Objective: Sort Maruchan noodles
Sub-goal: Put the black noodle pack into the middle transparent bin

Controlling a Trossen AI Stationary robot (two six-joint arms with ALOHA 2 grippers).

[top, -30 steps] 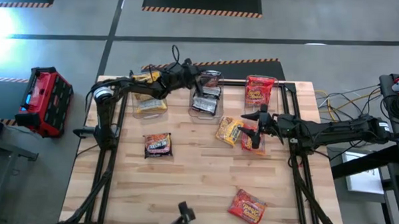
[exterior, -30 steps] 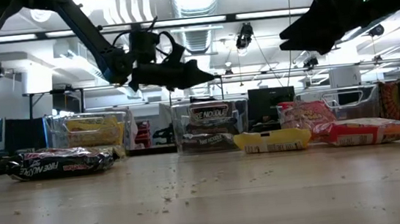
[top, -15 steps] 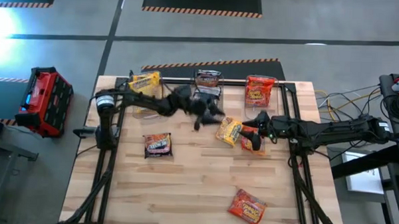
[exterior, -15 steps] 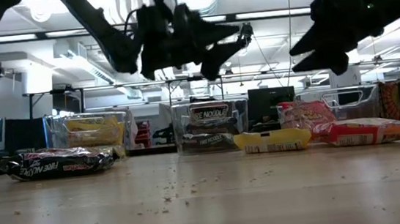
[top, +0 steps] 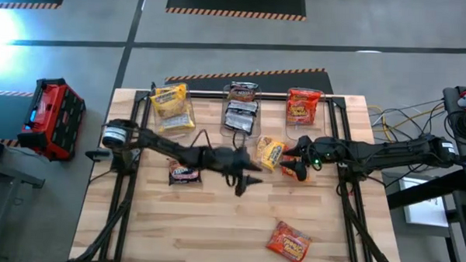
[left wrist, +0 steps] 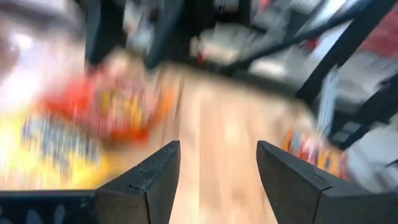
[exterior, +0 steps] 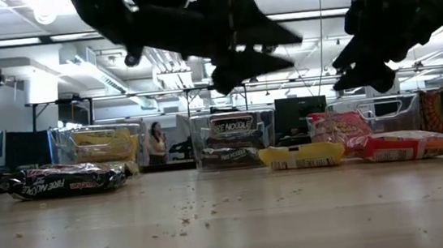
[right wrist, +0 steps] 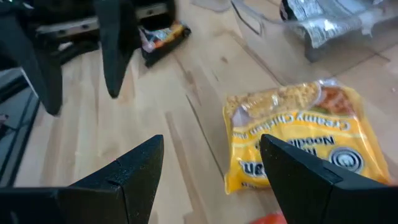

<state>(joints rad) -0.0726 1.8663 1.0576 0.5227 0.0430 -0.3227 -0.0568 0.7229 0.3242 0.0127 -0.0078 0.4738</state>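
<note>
Loose Maruchan packets lie flat on the table: a yellow one [top: 269,153] [right wrist: 298,134], a red one [top: 301,171] beside it, a dark one [top: 185,174] [exterior: 64,180], and another red one [top: 289,242] near the near edge. Others sit in three clear bins at the far edge: yellow [top: 170,105], dark and silver [top: 241,112], red [top: 302,106]. My left gripper [top: 249,176] [left wrist: 217,180] hangs open above the table's middle, between the dark and the yellow packet. My right gripper [top: 291,155] [right wrist: 211,180] is open, above the loose yellow and red packets.
Black rails [top: 126,182] run along the table's left and right sides. Bare wood [top: 222,224] fills the near half of the table. In the low view a person [exterior: 156,142] stands in the room behind the bins.
My left gripper has swung away from the middle bin at the far edge, toward the near edge and the right, out over the table's middle. My right gripper has sunk a little over the yellow and red packets. No packet has moved.
</note>
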